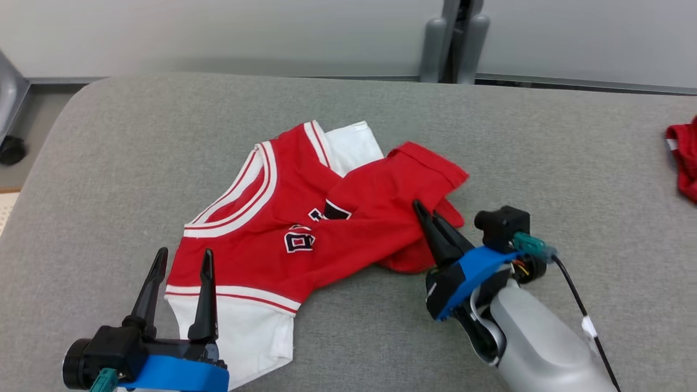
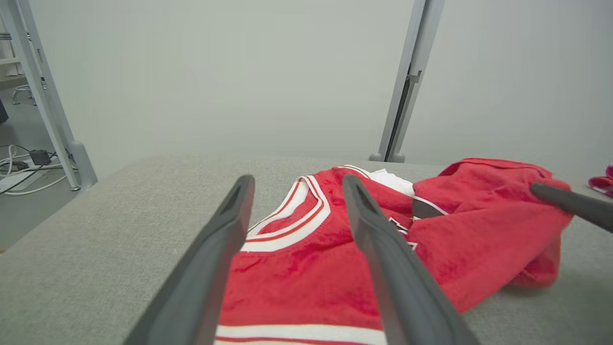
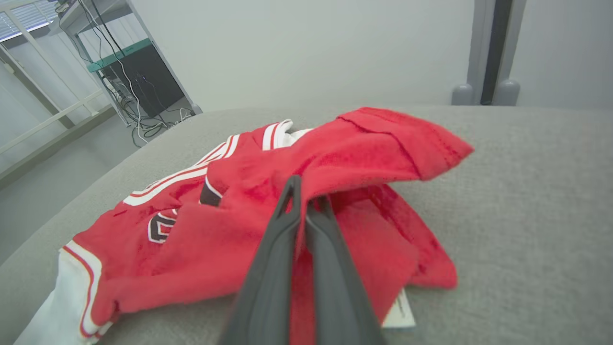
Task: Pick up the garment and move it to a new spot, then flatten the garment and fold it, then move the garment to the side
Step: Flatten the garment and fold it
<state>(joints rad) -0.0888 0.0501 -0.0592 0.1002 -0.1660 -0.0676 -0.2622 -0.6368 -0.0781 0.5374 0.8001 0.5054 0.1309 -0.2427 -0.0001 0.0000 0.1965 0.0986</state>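
Observation:
The garment (image 1: 272,228) is a red jersey with white trim and dark lettering, lying crumpled on the grey table (image 1: 381,109). Its right part is folded over into a raised flap (image 3: 383,143). My right gripper (image 1: 422,209) is shut on a fold of this red cloth, and the fabric passes between its two fingers (image 3: 287,225) in the right wrist view. My left gripper (image 1: 182,261) stands open above the jersey's lower left corner, with nothing between its fingers (image 2: 225,230). The same garment (image 2: 335,249) lies beneath and beyond them, and the right gripper's fingers (image 2: 570,203) reach in from the right.
Another red cloth (image 1: 683,158) lies at the table's right edge. A grey post (image 1: 454,41) stands behind the table against a pale wall. The table's rounded left corner (image 1: 60,120) drops to the floor, where a castor (image 1: 11,149) shows.

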